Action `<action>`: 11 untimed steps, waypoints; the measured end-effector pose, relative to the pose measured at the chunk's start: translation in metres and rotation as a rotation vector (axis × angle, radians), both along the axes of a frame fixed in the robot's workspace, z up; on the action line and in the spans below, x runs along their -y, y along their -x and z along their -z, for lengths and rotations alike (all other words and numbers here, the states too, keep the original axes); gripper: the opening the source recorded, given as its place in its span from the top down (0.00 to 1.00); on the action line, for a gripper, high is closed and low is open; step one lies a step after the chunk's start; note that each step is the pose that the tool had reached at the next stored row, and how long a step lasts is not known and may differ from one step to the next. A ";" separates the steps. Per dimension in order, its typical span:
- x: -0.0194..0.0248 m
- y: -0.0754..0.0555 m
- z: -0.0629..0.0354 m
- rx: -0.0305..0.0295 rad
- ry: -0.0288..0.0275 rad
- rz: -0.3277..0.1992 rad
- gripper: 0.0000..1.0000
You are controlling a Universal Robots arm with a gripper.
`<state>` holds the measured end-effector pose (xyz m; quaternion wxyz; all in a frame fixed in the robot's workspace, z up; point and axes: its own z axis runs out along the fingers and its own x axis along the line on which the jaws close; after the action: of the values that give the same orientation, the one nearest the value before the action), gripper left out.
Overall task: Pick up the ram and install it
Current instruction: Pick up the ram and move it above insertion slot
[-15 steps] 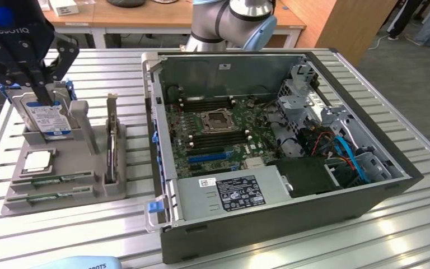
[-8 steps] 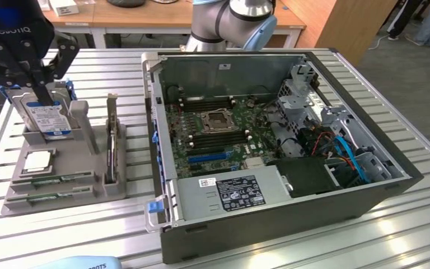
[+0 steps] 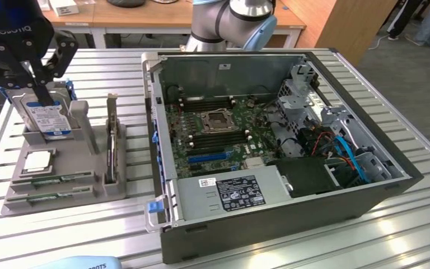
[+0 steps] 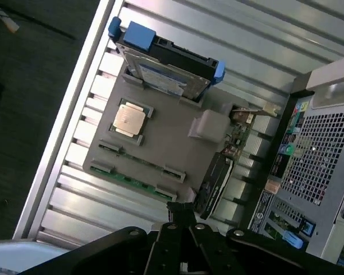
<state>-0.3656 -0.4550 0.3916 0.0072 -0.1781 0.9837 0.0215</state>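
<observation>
Now, on my exterior feed, the black jaws hang pinched shut and empty above an upright silver hard drive with a blue label (image 3: 47, 119), at the far end of a grey plastic parts tray (image 3: 73, 162) on the exterior view's left. Two long, narrow green circuit-board ram sticks (image 3: 53, 181) lie flat in slots at the tray's near end, well apart from the jaws and just beside a square silver processor chip (image 3: 37, 161). A dark expansion card (image 3: 111, 143) stands on edge beside the open black computer case (image 3: 275, 224) on the slatted aluminium bench (image 3: 394, 235).

On my wrist feed, the closed fingertips (image 4: 180, 209) show over the tray (image 4: 172, 143) edge, between the ram sticks (image 4: 132, 182) and the expansion card (image 4: 215, 180).
</observation>
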 end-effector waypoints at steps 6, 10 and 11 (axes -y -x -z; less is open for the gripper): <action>0.0000 0.000 0.0000 0.0001 0.0043 -0.096 0.90; 0.0000 0.000 0.0001 0.0001 0.0059 -0.155 0.90; 0.0000 0.000 0.0001 0.0001 0.0070 -0.171 0.90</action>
<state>-0.3656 -0.4550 0.3915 0.0048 -0.2614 0.9650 0.0186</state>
